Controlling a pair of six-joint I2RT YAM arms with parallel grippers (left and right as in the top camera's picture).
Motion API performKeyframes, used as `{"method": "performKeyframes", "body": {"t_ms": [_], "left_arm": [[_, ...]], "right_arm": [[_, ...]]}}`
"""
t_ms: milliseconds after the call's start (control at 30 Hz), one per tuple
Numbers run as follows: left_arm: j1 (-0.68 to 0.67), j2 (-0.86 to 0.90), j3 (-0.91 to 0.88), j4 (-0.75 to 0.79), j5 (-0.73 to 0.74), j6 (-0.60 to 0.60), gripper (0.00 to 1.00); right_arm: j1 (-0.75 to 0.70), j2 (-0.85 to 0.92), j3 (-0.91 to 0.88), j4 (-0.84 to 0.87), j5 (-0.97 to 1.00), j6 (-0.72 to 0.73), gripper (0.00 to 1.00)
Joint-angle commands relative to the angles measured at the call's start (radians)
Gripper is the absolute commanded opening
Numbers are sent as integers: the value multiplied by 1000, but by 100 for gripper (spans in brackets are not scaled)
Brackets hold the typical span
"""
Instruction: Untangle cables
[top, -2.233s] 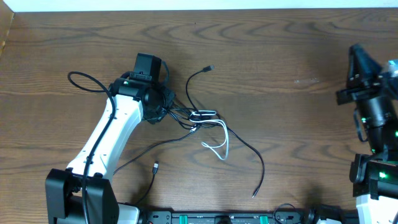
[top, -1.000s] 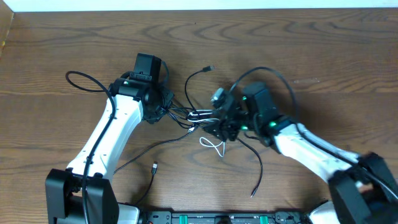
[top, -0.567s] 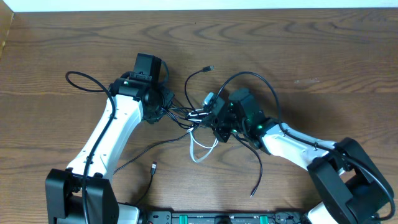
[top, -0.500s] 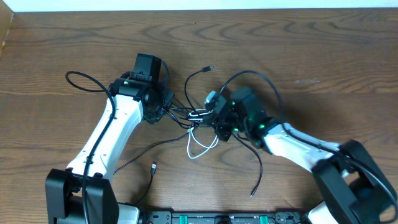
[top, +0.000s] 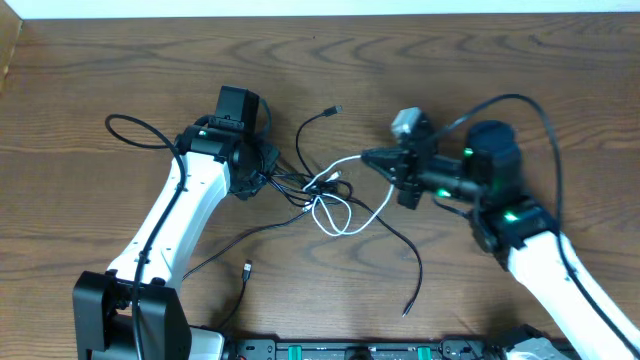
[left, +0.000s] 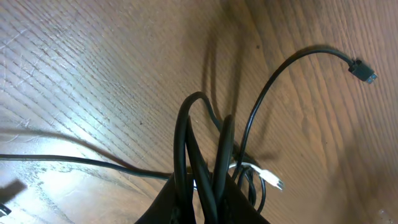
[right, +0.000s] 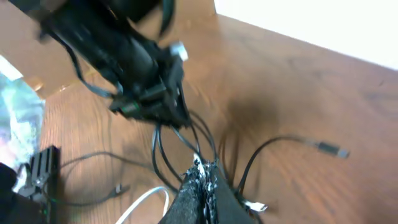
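Brown wooden table (top: 120, 60) holds the cables (top: 300, 188), which cross in a knot (top: 318, 190).

Just left of the knot, the left gripper (top: 262, 180) is clamped on the black cords (top: 285, 182). In its wrist view the fingers (left: 158, 211) are pinched together at the bottom edge, and several cords rise out of the grip in tall narrow loops.

Right of the knot and a little above it, the right gripper (top: 368, 157) is closed on the white cable (top: 350, 158). The cable runs from the knot up to the fingertips (right: 193, 186), where a bit of white shows between the closed tips. More of it lies in loose loops on the wood just below the knot.

Above the knot, one black cord arcs up to a black plug (top: 338, 108). Below the knot and to its left, a second plug (top: 248, 267) lies on the wood, well apart from it. Below and to the right, a long cord trails off to a free end (top: 405, 312).
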Motion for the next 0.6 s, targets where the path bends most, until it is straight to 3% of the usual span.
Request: {"method": "performKeyframes", "body": {"t_ms": [0, 100, 300, 367, 500, 567], "left_arm": [[4, -20, 13, -8, -21, 13, 16], [4, -20, 13, -8, -21, 13, 15], [4, -20, 13, -15, -21, 13, 16], [4, -20, 13, -14, -21, 13, 16], [4, -20, 13, -14, -21, 13, 15], [4, -20, 13, -15, -21, 13, 16]], "right_arm": [[-39, -114, 2, -8, -64, 18, 1], [-73, -187, 2, -13, -14, 18, 1], [-210, -385, 2, 15, 414, 19, 1], [-234, -436, 2, 14, 469, 19, 1], [-236, -458, 2, -81, 389, 20, 2], [-229, -430, 2, -164, 296, 41, 16]]}}
